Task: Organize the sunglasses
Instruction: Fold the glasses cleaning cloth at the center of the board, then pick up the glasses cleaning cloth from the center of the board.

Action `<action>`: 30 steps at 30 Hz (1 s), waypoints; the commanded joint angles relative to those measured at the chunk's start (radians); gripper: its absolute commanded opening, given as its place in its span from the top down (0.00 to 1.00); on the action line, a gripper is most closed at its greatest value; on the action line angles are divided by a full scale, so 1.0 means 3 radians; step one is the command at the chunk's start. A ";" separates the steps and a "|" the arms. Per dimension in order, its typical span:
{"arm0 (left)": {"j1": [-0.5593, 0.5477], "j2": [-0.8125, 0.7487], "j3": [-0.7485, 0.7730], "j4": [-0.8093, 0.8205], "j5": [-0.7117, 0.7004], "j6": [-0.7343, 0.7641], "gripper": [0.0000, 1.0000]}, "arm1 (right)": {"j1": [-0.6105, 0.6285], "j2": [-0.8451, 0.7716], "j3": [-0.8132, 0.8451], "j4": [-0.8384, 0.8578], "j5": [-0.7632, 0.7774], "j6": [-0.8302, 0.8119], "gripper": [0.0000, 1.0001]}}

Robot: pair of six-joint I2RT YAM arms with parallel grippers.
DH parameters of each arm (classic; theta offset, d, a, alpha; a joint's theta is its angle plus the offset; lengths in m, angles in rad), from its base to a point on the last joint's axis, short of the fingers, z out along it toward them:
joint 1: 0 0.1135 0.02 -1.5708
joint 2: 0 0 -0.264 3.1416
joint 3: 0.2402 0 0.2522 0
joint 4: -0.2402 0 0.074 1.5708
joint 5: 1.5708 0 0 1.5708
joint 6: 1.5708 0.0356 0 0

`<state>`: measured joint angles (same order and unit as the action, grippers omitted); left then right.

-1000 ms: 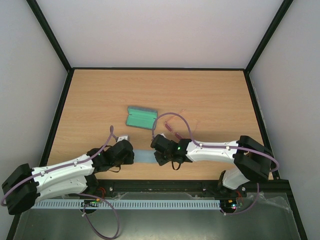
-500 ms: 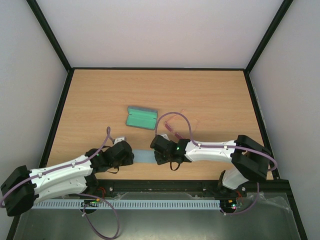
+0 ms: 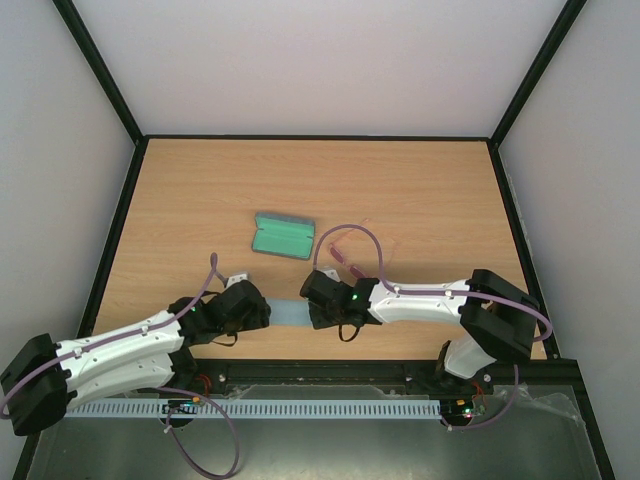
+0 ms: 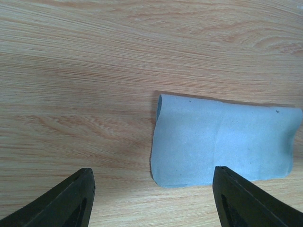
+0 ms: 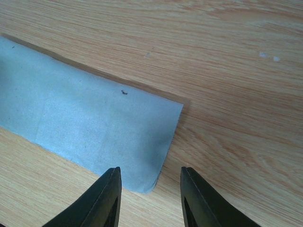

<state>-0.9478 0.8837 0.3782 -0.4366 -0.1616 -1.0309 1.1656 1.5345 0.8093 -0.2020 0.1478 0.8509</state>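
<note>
The pink sunglasses (image 3: 352, 264) lie on the table right of the open case (image 3: 283, 237), partly under the right arm's cable. A light blue cloth (image 3: 288, 313) lies flat near the front edge between both grippers. My left gripper (image 3: 258, 308) is open and empty; in its wrist view the cloth (image 4: 222, 142) has its near left corner between the wide-open fingers (image 4: 71, 203). My right gripper (image 3: 314, 303) is open and empty; in its wrist view the cloth's (image 5: 85, 123) right corner sits between the fingertips (image 5: 106, 198), the gripper (image 5: 150, 198) just above it.
The blue-grey case with a green lining lies open at mid-table. A purple cable (image 3: 345, 232) loops from the right arm over the sunglasses area. Black frame rails (image 3: 120, 220) border the wooden table (image 3: 420, 190).
The left arm has edged a little toward the cloth. The right gripper has barely shifted. The cloth, the case and the sunglasses have not moved.
</note>
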 commanded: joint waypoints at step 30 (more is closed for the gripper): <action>0.0035 -0.0299 -0.0071 -0.0018 0.0119 0.0006 0.30 | 0.0045 0.0658 0.0127 -0.0210 0.0230 0.0313 0.84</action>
<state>-0.9421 0.8112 0.3779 -0.4370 -0.1345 -1.0317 1.1660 1.6638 0.8639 -0.1947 0.2325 0.9165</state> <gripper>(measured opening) 0.706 0.169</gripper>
